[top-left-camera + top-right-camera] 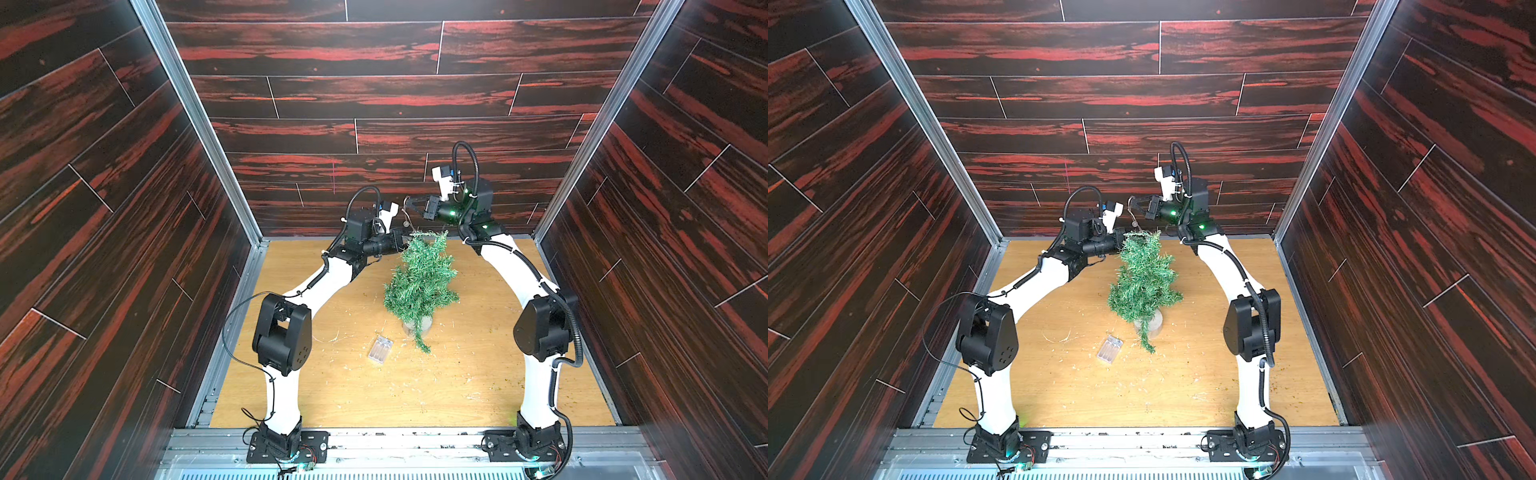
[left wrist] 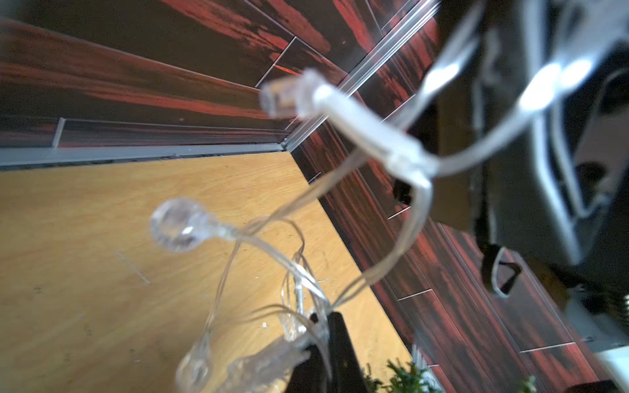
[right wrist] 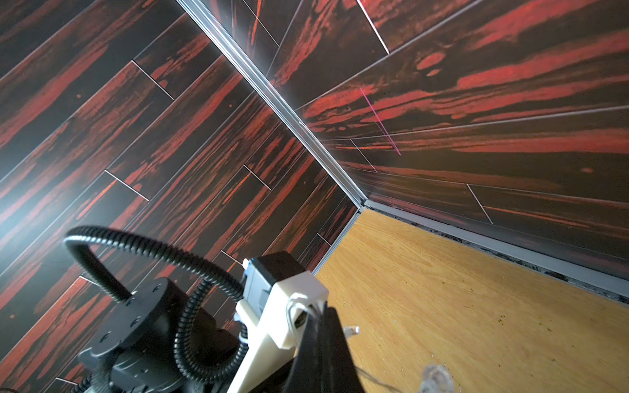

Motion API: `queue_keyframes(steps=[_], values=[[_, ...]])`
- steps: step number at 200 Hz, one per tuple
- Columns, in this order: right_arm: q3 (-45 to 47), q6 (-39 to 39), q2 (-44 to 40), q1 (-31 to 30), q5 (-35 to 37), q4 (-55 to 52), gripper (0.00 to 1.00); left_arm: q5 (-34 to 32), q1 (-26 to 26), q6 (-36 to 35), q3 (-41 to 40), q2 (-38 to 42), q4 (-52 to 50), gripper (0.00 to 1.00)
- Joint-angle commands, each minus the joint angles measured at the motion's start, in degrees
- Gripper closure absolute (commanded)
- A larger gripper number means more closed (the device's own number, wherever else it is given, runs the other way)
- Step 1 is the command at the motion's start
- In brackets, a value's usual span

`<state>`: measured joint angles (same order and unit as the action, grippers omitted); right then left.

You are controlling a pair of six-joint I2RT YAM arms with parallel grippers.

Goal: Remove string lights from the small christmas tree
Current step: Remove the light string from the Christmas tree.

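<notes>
Red-walled wood tabletop [image 1: 478,374]; left end effector [image 1: 402,237] and right end effector [image 1: 407,204] pinch string lights [image 2: 177,226].

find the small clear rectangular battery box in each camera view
In a top view: the small clear rectangular battery box lies on the wooden table, beside the small green bristly tree's drooping branch.
In a top view: same spot.
Left wrist: not in it.
Right wrist: not in it.
Shared landmark: the tree's drooping branch tip, both top views.

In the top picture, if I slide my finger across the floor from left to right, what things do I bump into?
left arm → battery box of the string lights → small christmas tree → right arm
</notes>
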<state>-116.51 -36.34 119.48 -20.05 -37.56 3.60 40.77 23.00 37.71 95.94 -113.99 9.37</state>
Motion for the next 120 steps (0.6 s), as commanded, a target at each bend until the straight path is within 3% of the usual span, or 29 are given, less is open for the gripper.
queue_keyframes(steps=[1,41,79,120], values=[[-1.1,0.6,1.5,-0.3,-1.0,-0.6,0.96,-2.4,-0.5,-1.9,2.1,1.1,-4.2,1.0],[0.0,-0.2,-0.6,1.3,-0.8,-2.2,0.69,-13.4,-3.4,-7.8,2.7,4.9,-18.9,1.0],[6.5,-0.8,-6.4,2.9,-0.7,0.6,0.58,-18.9,-6.1,-9.2,-1.4,11.8,-21.3,1.0],[14.7,1.2,-15.0,6.0,3.4,-4.5,0.55,-23.9,-7.6,-13.1,-5.8,20.4,-26.4,1.0]])
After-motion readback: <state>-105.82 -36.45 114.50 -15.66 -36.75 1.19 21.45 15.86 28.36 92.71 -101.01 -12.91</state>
